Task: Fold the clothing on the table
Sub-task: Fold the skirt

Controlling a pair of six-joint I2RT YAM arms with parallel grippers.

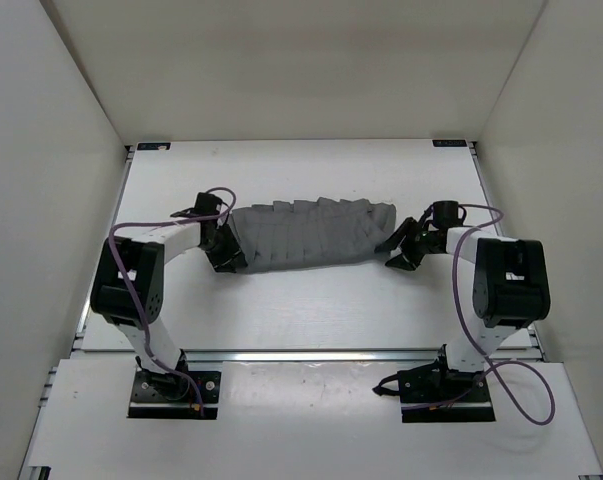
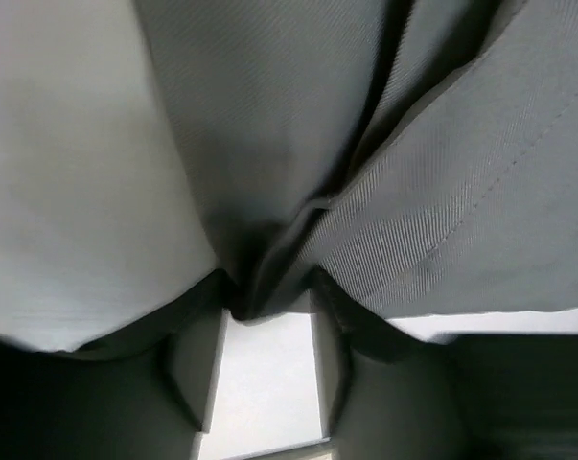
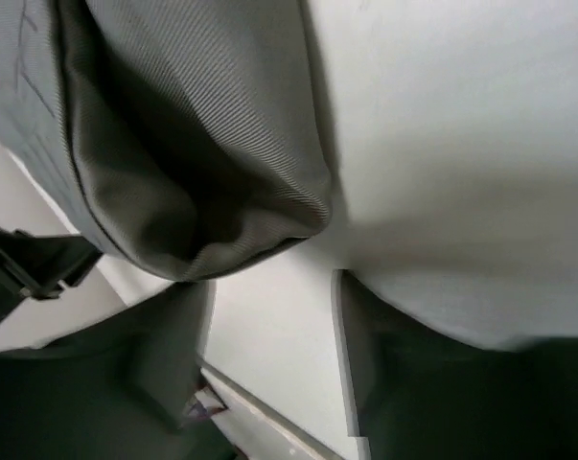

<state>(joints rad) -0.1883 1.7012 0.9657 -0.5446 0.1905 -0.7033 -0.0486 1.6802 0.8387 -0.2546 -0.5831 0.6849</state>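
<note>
The clothing (image 1: 311, 235), a dark grey pleated skirt, lies in a long band across the middle of the table (image 1: 311, 310). My left gripper (image 1: 224, 255) is at the skirt's left end. In the left wrist view its jaws stand open, with bare table between the fingers (image 2: 197, 355). A fold of the skirt (image 2: 442, 192) hangs down to the tips of the left gripper (image 2: 269, 307). My right gripper (image 1: 401, 250) sits just off the skirt's right end. It is open over bare table, and the rounded end of the skirt (image 3: 193, 144) lies past the right gripper (image 3: 269, 287), beyond its left finger.
Plain white walls (image 1: 51, 120) close in the table on the left, right and back. A silver rail (image 1: 311, 354) runs along the near edge, with both arm bases (image 1: 171, 385) on the near side of it. Purple cables (image 1: 526, 395) loop beside each arm.
</note>
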